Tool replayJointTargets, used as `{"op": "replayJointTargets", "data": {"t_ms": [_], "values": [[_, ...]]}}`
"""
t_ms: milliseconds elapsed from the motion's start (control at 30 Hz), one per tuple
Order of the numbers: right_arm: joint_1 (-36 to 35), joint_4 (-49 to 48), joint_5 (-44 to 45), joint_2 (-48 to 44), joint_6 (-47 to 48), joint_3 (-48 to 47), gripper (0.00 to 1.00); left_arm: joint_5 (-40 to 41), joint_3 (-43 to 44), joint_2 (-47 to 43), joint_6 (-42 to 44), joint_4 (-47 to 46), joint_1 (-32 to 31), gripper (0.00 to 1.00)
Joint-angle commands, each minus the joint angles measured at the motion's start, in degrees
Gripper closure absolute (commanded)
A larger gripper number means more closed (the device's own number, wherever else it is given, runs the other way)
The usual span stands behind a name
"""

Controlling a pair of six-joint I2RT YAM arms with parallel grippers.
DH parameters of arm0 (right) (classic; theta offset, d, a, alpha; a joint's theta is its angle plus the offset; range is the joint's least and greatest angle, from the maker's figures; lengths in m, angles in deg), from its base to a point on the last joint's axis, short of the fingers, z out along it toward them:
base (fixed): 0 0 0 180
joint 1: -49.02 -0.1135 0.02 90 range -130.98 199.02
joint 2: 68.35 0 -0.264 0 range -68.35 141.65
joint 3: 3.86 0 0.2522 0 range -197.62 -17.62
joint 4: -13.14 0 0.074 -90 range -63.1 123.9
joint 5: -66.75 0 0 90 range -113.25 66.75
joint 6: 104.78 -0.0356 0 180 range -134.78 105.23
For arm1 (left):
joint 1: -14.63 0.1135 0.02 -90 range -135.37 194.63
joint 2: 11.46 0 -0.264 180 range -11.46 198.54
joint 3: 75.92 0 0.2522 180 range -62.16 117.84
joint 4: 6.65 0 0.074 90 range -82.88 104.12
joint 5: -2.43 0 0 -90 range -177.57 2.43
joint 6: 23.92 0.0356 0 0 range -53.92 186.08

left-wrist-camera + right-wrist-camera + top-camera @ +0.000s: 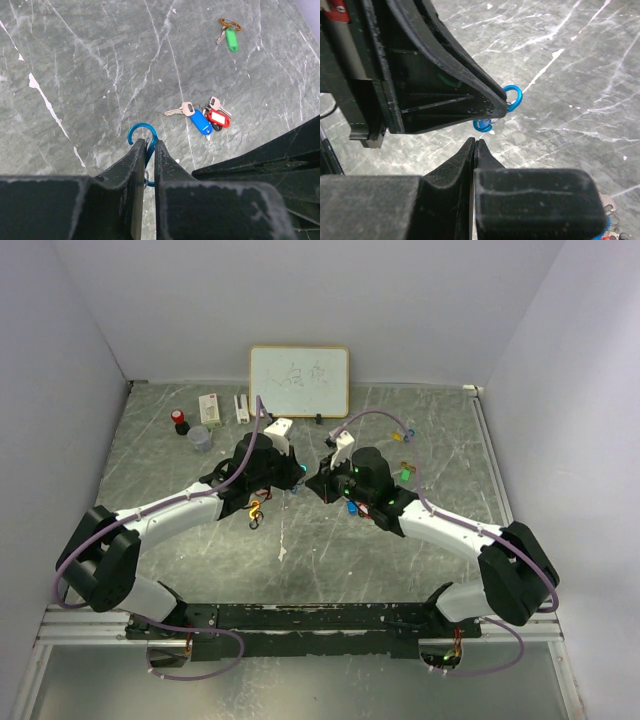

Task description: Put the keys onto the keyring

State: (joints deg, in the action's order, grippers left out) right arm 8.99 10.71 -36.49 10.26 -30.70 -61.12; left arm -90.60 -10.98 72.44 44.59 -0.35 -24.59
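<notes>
Left wrist view: your left gripper [151, 144] pinches the blue clip [134, 130], right gripper [475, 142] clenched empty; the keys [201, 122] look light and slippery, so grab a tag.

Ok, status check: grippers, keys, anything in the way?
Left gripper shut on blue carabiner. Right gripper shut, empty, beside left's tip. Keys loose on table: blue and red tags together, green tag apart. Nothing on top of them.

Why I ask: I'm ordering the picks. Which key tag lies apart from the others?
The green tag, alone with an orange ring; the blue tag and red tag lie bunched together nearer the left gripper.
</notes>
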Motion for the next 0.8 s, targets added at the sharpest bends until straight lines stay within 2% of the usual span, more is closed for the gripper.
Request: {"op": "replayJointTargets", "data": {"t_ms": [0,200,500,767], "values": [[0.2,1.0,4.5,-2.0,-0.9,0.7,1.00,1.0,1.7,-1.3,-0.4,-1.1,-0.2,0.86],[0.4,3.6,10.2,-2.0,-2.9,-0.2,1.00,1.2,1.6,-1.1,-0.7,-1.2,-0.2,0.87],[0.5,4.8,12.0,-1.3,-4.2,-1.0,0.75,1.5,1.9,-0.1,-1.1,-1.0,-0.2,0.77],[1.9,5.3,12.2,-0.8,-6.6,-1.7,0.66,0.9,1.6,0.9,-1.3,-2.0,-0.1,0.72]]}}
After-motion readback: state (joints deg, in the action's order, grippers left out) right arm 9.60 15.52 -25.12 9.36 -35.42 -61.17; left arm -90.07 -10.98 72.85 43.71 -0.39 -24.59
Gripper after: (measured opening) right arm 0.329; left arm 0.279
